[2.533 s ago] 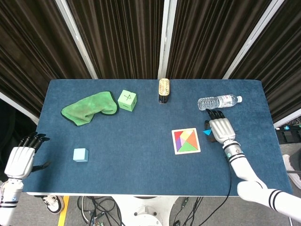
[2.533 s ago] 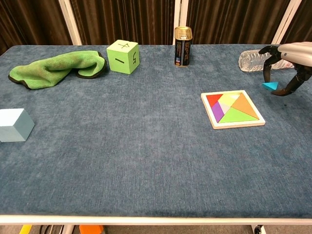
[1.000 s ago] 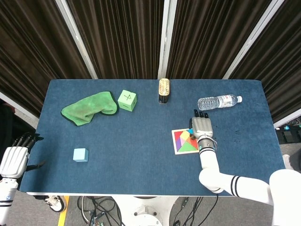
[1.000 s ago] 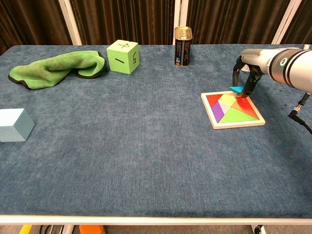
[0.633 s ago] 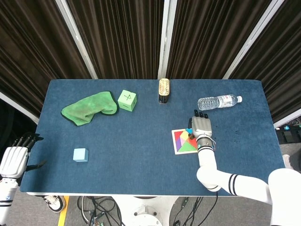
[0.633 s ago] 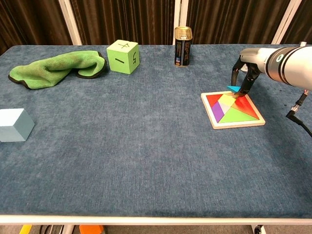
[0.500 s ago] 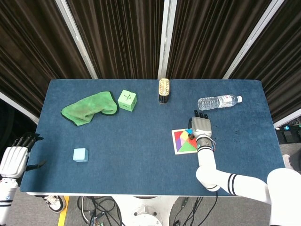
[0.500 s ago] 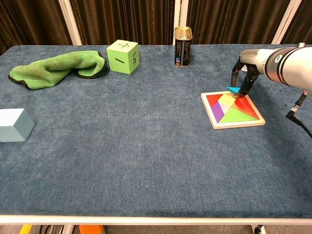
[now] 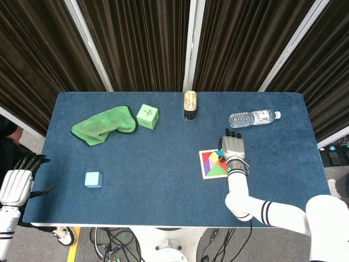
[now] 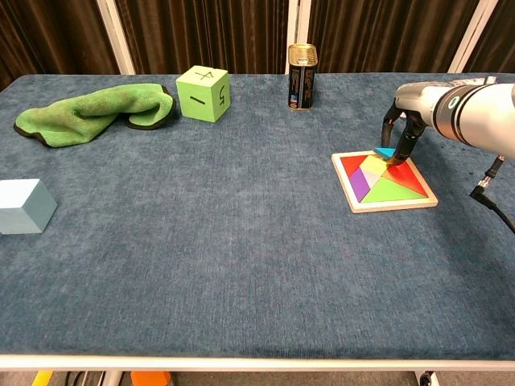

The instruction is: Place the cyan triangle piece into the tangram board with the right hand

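Note:
The tangram board lies right of the table's middle, filled with red, purple, yellow, orange and green pieces. My right hand hovers over the board's far edge and pinches the cyan triangle piece between its dark fingertips, tilted just above the board's far corner. My left hand hangs off the table's left edge, fingers apart and holding nothing.
A water bottle lies behind the board. A tin can stands at the back centre, a green cube and a green cloth at the back left, a light blue cube at the front left.
My right hand carried the cyan triangle from the table beside the bottle leftward to the board's far edge, then shifted it slightly lower and left. The left hand barely moved.

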`<action>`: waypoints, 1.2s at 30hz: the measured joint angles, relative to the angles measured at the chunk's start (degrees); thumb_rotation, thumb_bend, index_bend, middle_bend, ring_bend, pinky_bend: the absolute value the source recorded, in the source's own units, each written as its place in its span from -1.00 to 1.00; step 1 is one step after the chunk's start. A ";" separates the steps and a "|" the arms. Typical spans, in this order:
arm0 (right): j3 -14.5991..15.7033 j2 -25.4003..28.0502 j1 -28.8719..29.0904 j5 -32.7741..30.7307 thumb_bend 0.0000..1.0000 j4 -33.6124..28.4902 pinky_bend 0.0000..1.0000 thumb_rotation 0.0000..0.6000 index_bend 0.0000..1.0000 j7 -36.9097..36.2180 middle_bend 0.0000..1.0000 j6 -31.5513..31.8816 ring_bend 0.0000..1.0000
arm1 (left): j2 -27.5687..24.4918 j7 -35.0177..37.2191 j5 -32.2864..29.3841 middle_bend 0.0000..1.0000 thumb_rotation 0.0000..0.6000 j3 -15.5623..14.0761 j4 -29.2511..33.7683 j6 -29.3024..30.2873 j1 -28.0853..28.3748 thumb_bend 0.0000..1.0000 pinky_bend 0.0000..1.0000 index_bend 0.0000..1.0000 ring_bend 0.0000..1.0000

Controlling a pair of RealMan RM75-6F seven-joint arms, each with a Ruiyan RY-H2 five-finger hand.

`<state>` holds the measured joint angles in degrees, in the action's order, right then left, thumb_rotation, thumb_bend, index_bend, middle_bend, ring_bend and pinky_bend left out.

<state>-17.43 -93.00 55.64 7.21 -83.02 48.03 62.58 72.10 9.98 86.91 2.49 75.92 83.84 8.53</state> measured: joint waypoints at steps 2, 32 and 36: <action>-0.04 -0.12 0.00 0.18 -0.56 0.12 -1.00 1.00 0.17 -0.03 -0.95 -0.04 -1.00 | -0.01 0.02 -0.06 -0.61 1.00 0.03 0.01 0.00 -0.01 -0.85 -0.58 -0.45 -0.77; -0.47 1.37 -0.85 1.61 -0.56 -1.63 -1.00 1.00 -0.17 -1.36 -0.99 -1.26 -1.00 | -0.11 -0.29 -0.11 -0.61 1.00 0.08 0.29 -0.12 0.04 -0.85 -0.58 -0.45 -0.77; -0.66 2.97 -1.55 3.74 -0.56 -4.19 -1.00 1.00 -0.17 -2.68 -0.99 -0.60 -1.00 | -0.21 -0.54 -0.16 -0.61 1.00 0.10 0.51 -0.10 0.02 -0.85 -0.58 -0.45 -0.77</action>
<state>-18.09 -90.03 54.10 10.95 -87.22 45.35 61.98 71.89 9.44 86.75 2.59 76.43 83.74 8.55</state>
